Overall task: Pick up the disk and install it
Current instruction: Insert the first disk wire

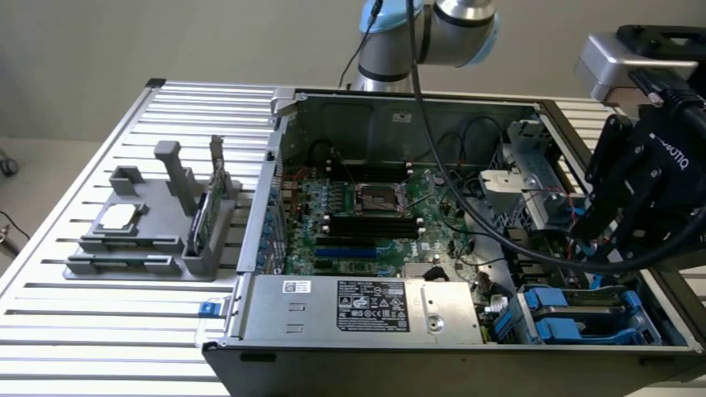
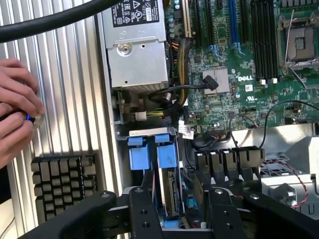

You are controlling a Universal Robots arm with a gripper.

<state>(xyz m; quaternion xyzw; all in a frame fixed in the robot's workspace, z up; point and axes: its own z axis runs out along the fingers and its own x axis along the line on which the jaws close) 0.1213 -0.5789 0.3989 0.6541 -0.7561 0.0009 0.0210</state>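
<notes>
The slatted aluminium table (image 1: 111,331) keeps bare room along its near edge and at the exterior view's left, where a grey fixture tray (image 1: 144,256) stands. The open computer case (image 1: 398,103) holds the motherboard (image 1: 364,215), with the power supply (image 1: 364,306) along its near wall. At the near corner on the exterior view's right, the gripper (image 1: 607,240) hangs over the drive bay, fingers (image 2: 144,209) partly open. The disk (image 2: 169,186) stands on edge in its blue carrier between them. A black keyboard (image 2: 62,181) lies outside the case, near a person's hands (image 2: 15,109).
</notes>
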